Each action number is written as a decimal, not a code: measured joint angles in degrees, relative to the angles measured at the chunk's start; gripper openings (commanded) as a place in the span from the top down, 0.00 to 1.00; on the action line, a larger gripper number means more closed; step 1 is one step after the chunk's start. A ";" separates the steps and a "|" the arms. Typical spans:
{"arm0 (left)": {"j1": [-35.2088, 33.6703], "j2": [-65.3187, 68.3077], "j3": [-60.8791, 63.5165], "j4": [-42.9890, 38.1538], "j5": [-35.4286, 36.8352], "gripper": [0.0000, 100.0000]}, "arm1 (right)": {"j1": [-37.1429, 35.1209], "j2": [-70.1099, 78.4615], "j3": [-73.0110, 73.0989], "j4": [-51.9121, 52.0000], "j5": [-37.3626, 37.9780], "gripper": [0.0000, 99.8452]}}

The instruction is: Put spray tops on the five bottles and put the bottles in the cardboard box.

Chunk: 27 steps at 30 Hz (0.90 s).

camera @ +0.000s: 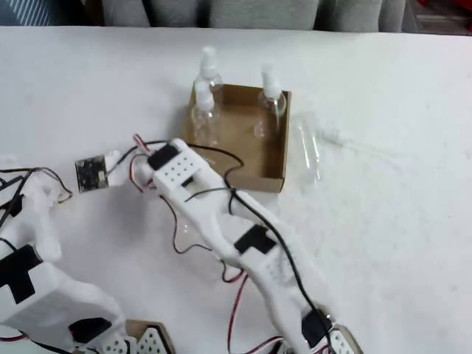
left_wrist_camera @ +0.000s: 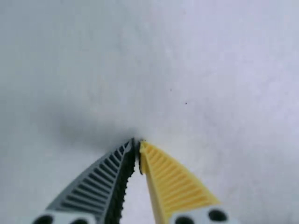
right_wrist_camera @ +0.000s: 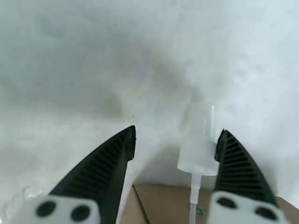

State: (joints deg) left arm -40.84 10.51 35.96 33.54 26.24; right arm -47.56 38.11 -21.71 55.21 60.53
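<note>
White spray top (right_wrist_camera: 198, 140) inside the wide-open right gripper (right_wrist_camera: 177, 131).
Centre it before closing; left gripper (left_wrist_camera: 138, 143) is clenched, empty.

Left gripper (left_wrist_camera: 138, 143) closed, tips touching; right gripper (right_wrist_camera: 177, 131) spread wide.

No readable text, no labels or numbers, plain cardboard box (camera: 259, 181), clear unmarked bottles (camera: 271, 110)
</note>
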 measured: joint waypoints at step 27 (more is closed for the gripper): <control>0.00 0.00 0.00 0.00 0.00 0.96 | 2.02 18.64 -69.98 42.11 -0.97 0.98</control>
State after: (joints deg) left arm -40.84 10.51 35.96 33.54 26.24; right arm -45.54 56.75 -91.69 97.32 59.56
